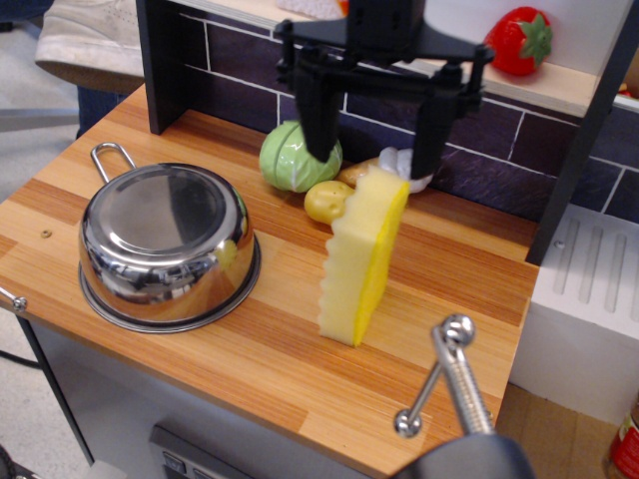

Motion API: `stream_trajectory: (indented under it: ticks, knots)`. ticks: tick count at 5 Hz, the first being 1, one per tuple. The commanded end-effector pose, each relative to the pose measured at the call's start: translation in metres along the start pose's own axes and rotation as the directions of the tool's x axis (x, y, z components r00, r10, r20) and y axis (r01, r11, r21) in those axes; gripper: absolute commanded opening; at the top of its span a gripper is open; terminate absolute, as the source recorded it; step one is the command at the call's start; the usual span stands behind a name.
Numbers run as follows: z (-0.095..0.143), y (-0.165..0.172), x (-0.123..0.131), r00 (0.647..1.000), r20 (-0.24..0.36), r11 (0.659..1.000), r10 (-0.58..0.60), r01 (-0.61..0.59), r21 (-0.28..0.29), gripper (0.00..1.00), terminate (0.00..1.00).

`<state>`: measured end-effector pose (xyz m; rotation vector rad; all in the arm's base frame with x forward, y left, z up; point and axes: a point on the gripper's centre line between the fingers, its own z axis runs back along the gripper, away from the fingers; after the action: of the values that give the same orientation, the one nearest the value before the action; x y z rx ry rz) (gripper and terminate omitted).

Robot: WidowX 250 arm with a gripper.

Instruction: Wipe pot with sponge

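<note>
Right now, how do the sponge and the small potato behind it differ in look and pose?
The sponge is a large bright yellow block with one wavy edge; the potato is small, rounded and a duller yellow. The sponge stands upright on a narrow side, while the potato lies low near the cabbage. Both rest on the wooden counter, and both are yellowish.

The black gripper (377,160) hangs from above, pointing straight down with its two fingers (319,125) spread wide apart, their tips poised just over the upper end of the standing sponge (361,255).
</note>
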<state>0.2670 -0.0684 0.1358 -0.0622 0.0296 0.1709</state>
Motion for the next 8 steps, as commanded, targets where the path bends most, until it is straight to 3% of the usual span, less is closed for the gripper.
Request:
stream_trajectory:
  ticks: [1,4,5,6,7,8]
  knots:
    - [-0.013,-0.004,0.006,0.998,0.062,1.000,-0.016,0.015,0.017,1.00,0.00]
    - [-0.041,-0.011,0.012,0.999,0.043,0.996,-0.033,0.030,0.081,1.00,0.00]
    - [-0.043,-0.001,0.015,0.999,0.041,0.995,0.026,-0.030,0.098,0.00,0.00]
    - [-0.051,0.012,0.016,0.998,0.058,0.991,0.028,-0.035,0.128,0.00,0.00]
    - [-0.040,0.024,0.020,0.996,0.079,0.993,0.046,-0.054,0.102,0.00,0.00]
    - [-0.010,0.040,0.020,0.988,0.105,0.993,0.110,-0.106,-0.042,0.00,0.00]
